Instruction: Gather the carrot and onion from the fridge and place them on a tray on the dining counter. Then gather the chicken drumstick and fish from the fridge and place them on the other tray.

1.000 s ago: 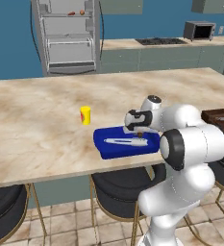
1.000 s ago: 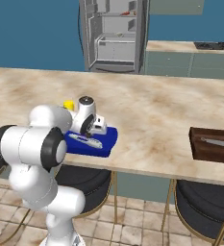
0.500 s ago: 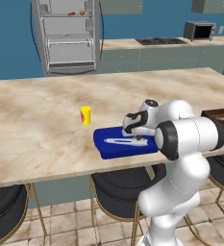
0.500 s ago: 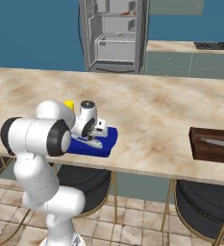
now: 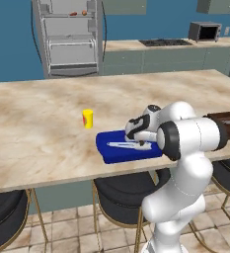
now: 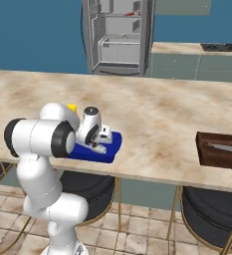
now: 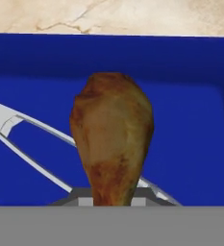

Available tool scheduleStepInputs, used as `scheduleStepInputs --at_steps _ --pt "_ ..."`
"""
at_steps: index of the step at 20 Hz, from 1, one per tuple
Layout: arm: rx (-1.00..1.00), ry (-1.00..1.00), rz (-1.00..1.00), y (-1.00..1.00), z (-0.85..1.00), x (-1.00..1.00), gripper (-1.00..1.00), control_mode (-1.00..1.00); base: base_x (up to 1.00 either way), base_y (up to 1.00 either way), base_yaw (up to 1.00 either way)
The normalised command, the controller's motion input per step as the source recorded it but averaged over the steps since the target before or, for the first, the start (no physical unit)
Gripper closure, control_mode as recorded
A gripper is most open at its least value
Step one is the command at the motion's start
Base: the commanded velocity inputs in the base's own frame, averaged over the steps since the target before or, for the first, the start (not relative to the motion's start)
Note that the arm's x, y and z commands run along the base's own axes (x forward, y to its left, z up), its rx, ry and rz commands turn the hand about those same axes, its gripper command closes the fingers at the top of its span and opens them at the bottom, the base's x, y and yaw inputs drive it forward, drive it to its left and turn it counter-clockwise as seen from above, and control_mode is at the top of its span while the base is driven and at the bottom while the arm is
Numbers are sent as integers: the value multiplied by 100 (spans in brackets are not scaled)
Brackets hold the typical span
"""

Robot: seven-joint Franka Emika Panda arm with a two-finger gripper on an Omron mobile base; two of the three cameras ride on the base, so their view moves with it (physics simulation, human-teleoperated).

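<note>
The end effector (image 5: 136, 139) is clamped on the chicken drumstick (image 7: 112, 136), low over the blue tray (image 5: 115, 150). The tray rests on the tabletop (image 5: 47, 128), holding silver tongs (image 7: 17, 136).

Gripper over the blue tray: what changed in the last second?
The gripper has come lower over the blue tray and the elbow has swung forward, away from the base; it stays shut on the chicken drumstick, not released. The tray, yellow cup, brown tray and open fridge stayed put.
</note>
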Motion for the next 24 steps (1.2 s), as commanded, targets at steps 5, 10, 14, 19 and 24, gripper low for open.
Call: scheduleStepInputs --at_steps 5,10,14,19,24 --pt "0 0 0 0 -18 5 100 -100 0 0 0" --pt "0 -1 0 0 -10 -10 -100 -100 0 0 0" --pt "0 -1 0 0 0 -4 -100 -100 0 0 0" --pt "0 -1 0 0 24 -14 -100 -100 0 0 0" --pt "-1 0 -1 0 64 -19 -100 -100 0 0 0"
